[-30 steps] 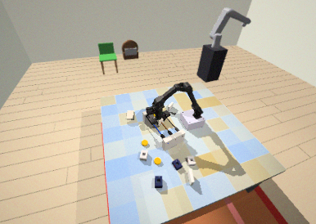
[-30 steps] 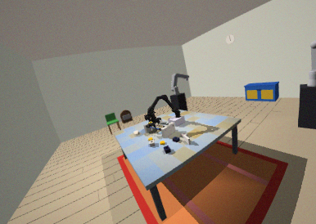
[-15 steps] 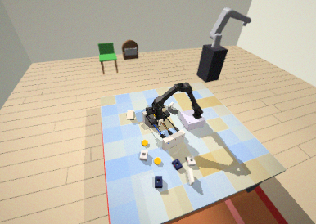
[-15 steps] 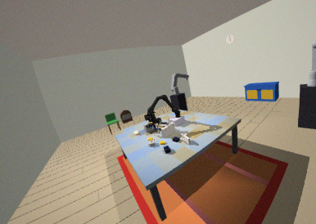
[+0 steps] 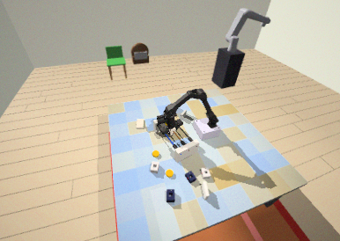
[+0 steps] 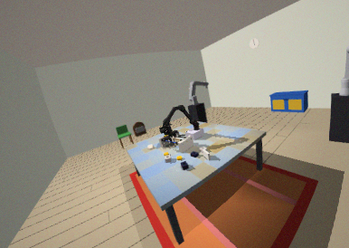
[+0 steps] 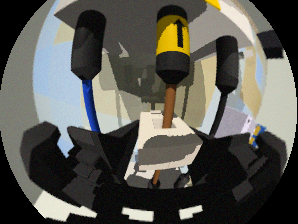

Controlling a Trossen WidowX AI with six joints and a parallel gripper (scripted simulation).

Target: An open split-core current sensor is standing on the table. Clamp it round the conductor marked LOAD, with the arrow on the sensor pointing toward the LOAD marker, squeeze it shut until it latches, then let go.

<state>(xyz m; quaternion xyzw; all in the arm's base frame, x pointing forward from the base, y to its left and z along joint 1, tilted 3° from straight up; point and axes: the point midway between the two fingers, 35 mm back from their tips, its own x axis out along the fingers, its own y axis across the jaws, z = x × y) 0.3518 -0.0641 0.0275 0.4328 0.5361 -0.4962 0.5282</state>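
Observation:
The white sensor [image 7: 167, 150] is between the fingers of my gripper [image 7: 158, 123] [image 5: 170, 127] in the wrist view, with a finger against each side. The brown conductor [image 7: 169, 102] enters the sensor's upper opening and shows again below it. Whether the sensor is latched cannot be told, and no arrow on it is visible. Above it, the brown conductor runs into a black sleeve with a yellow band [image 7: 165, 37] that bears a black arrow pointing up; no lettering can be read. A blue conductor [image 7: 89, 102] runs on the left and a black one [image 7: 220, 107] on the right.
The conductors run to a white terminal block [image 5: 187, 151] [image 6: 185, 143]. A lilac box [image 5: 206, 129] stands under the arm's base. Nearer the front are yellow discs [image 5: 156, 153] [image 5: 169, 173], dark blocks [image 5: 190, 176] [image 5: 170, 195], small white blocks [image 5: 155, 166] and a white upright piece [image 5: 205, 190].

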